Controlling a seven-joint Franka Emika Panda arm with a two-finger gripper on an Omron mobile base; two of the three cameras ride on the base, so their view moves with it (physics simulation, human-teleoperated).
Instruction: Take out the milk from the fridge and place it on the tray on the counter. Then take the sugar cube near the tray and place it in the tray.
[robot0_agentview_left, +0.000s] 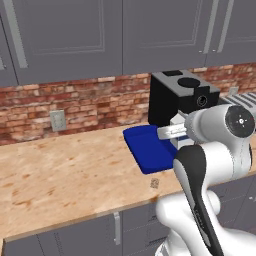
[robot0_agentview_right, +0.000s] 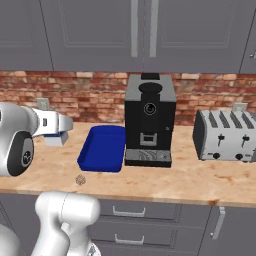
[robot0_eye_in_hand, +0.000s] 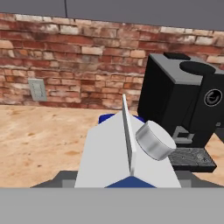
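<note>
Your gripper (robot0_agentview_right: 54, 134) is pinching the milk (robot0_eye_in_hand: 127, 151) and holds it in the air, in front of the counter (robot0_agentview_left: 65, 175), still short of the tray (robot0_agentview_right: 102, 148). The blue tray sits near the back edge of the counter, next to the black coffee machine (robot0_agentview_right: 149, 120). The sugar cube (robot0_agentview_right: 80, 180) lies by the counter's front edge, near the tray.

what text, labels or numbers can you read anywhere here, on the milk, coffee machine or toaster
None can be read.
milk, held in the gripper: plain white faces, grey cap, blue band, no print.
coffee machine: a round dial mark and a small front panel, no legible characters.
toaster: dark knobs, no markings visible.
wall outlet: blank.
</note>
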